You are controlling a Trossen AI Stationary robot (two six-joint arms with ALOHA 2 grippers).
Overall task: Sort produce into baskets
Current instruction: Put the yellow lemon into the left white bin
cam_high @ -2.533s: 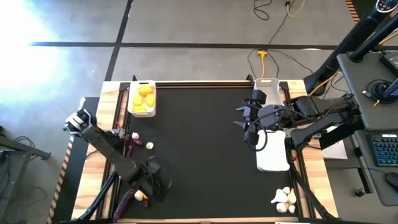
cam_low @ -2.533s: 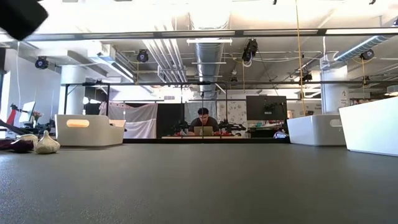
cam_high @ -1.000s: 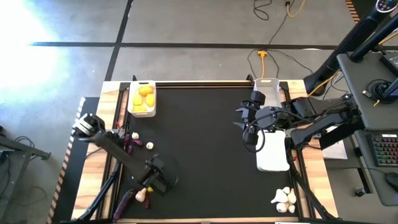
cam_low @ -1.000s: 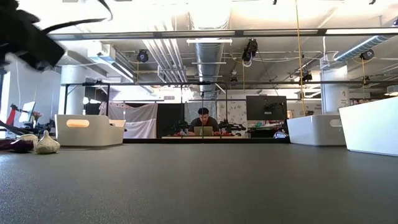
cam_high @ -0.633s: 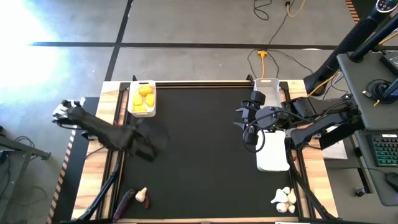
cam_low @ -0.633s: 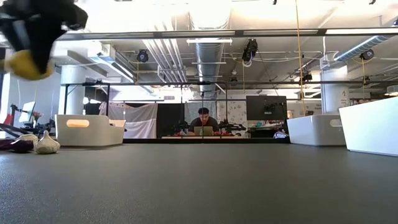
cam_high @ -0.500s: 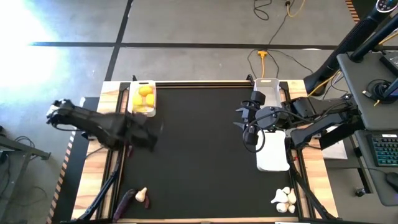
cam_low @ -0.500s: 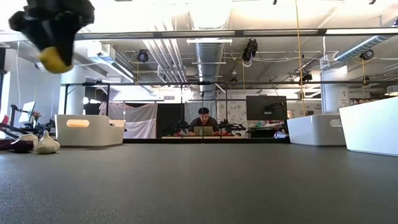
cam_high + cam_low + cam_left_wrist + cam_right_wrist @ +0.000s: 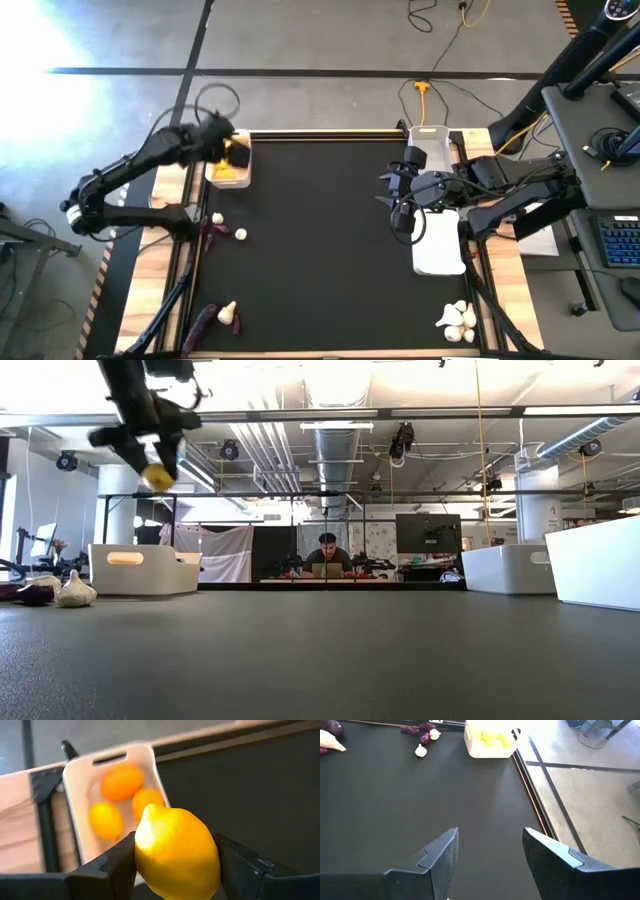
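While my left tool (image 9: 175,865) is clamped on a yellow lemon (image 9: 175,852), it hangs in the air right over the fruit basket (image 9: 228,160) at the far left corner of the counter (image 9: 320,250). Judging from the left wrist view, the basket lies just ahead of and below the lemon, with three yellow-orange fruits (image 9: 120,782) already lying in it, so the coming move should be a short lowering and a release. The lemon's long axis runs roughly crosswise to the fingers, its pointed tip toward the basket. My left arm is clearly the nearer one; my right tool (image 9: 393,195) waits with its jaws apart and nothing between them near the right side of the counter, beside the long white basket (image 9: 440,245). Garlic bulbs (image 9: 240,234) and dark purple eggplant pieces (image 9: 208,232) lie on the left side of the counter, another eggplant (image 9: 200,320) and bulb (image 9: 228,313) sit near the front left, and a cluster of garlic (image 9: 457,320) rests at the front right. I can read no brand, label or writing anywhere.
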